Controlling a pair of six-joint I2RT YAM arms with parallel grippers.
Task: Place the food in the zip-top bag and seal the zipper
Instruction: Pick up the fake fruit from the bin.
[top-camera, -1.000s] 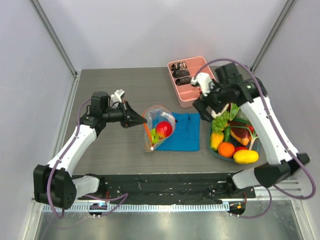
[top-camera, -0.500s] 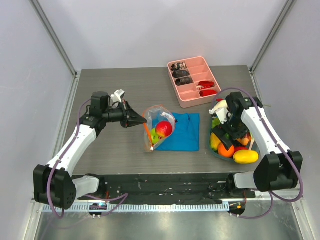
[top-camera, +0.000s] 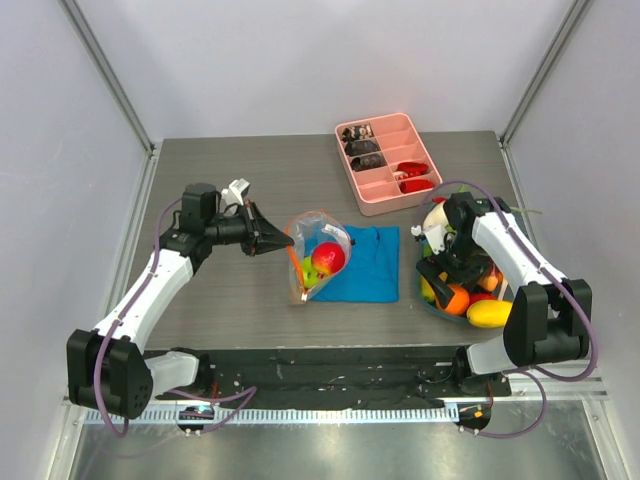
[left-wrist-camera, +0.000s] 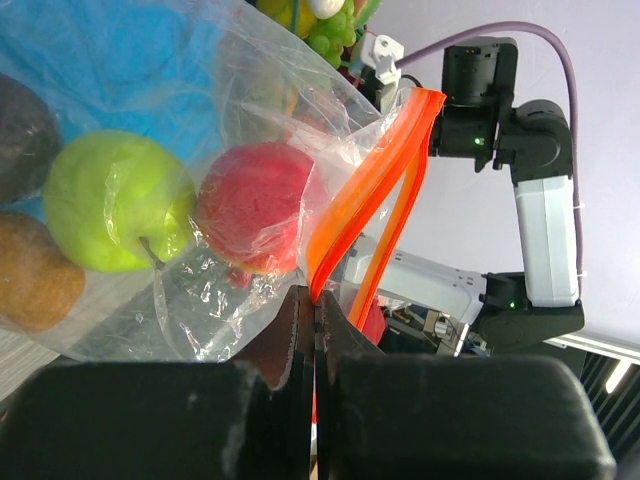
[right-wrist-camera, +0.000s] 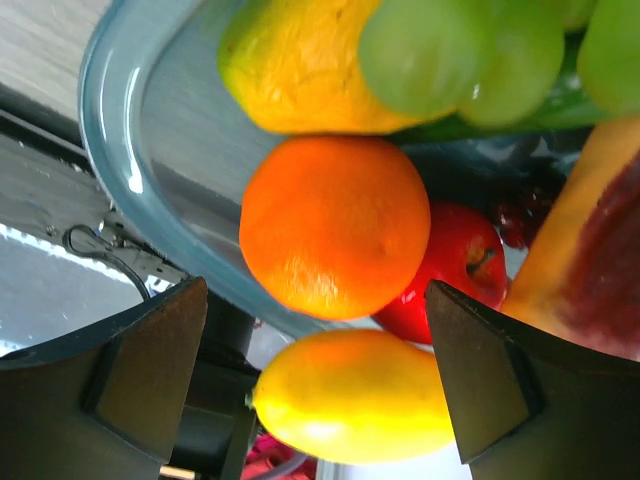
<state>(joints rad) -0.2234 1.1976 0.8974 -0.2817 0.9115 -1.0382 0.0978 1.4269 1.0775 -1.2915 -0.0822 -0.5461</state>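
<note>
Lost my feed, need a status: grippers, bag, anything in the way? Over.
Left gripper shut on zip-top bag at its zipper, mouth open. Right gripper open over orange in bowl. Nothing between fingers and orange.

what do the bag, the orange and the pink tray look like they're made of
Zip-top bag: thin clear plastic film, crinkled and glinting, with an orange-red zipper strip.
Orange: looks like moulded plastic or foam, dimpled, slightly glossy.
Pink tray: probably rigid matte plastic, smooth moulded dividers.
</note>
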